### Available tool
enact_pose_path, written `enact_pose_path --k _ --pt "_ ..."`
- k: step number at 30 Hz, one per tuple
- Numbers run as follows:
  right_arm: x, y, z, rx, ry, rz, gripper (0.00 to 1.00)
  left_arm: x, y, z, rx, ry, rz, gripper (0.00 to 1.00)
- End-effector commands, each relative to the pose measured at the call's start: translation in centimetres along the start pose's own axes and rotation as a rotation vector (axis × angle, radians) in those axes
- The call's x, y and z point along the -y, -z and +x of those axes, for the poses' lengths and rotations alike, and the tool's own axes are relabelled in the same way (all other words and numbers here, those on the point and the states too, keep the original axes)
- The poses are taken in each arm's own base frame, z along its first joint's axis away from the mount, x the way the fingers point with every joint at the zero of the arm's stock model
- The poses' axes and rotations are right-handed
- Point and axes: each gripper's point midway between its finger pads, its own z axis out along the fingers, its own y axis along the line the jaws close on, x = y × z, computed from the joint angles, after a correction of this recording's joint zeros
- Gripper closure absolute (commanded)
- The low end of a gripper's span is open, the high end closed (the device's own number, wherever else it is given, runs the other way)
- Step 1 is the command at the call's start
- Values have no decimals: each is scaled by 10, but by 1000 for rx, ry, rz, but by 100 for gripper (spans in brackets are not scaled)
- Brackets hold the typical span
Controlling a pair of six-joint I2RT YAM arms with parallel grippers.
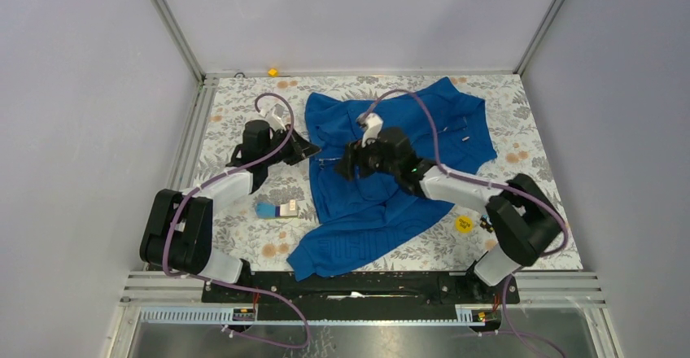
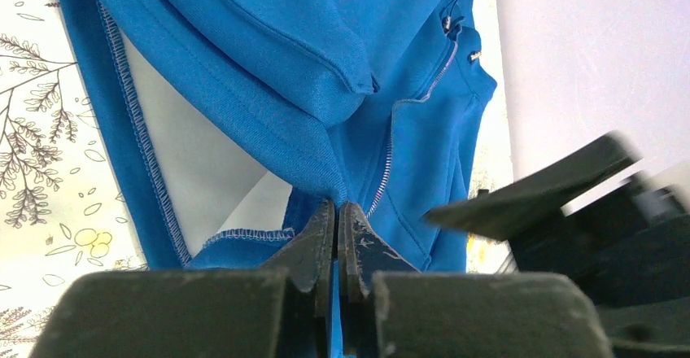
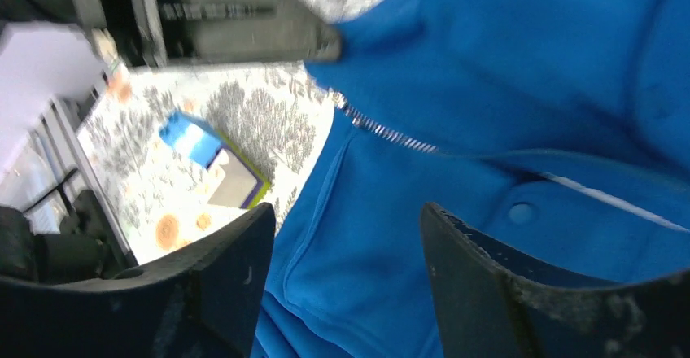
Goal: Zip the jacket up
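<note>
Jacket (image 1: 382, 207) lies rumpled mid-table on the floral cloth (image 1: 537, 138) | left gripper (image 2: 336, 211) fingers pressed together, pinching the jacket's blue edge beside the zipper (image 2: 389, 150) | right gripper (image 3: 346, 220) fingers spread wide above the blue fabric | small blue-and-white box (image 1: 277, 209) near the jacket's left side.

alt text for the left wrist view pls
The left gripper is shut on an edge of the blue jacket, with the silvery zipper running up and away from its fingertips. The floral table cover shows at left.
</note>
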Motion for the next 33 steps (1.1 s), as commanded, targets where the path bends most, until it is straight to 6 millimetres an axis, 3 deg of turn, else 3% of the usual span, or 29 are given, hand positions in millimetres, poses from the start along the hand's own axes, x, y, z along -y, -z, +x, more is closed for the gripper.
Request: enact_pose_path --k 1,8,13,18,23,33 --pt "-13 -28 17 42 62 -24 33 10 0 -21 60 43 29 100" --pt "-20 -53 32 174 111 -89 30 8 3 -24 51 102 51 100" --pt "-24 -69 34 190 127 -122 50 6 1 -23 40 123 56 100" --pt "-25 -78 38 215 147 -106 51 2 -1 -21 25 145 52 100" --pt "-18 -88 30 260 125 -63 63 1 0 -21 27 146 51 100" --pt "-14 -96 30 284 120 -44 61 0 0 -20 22 154 57 100"
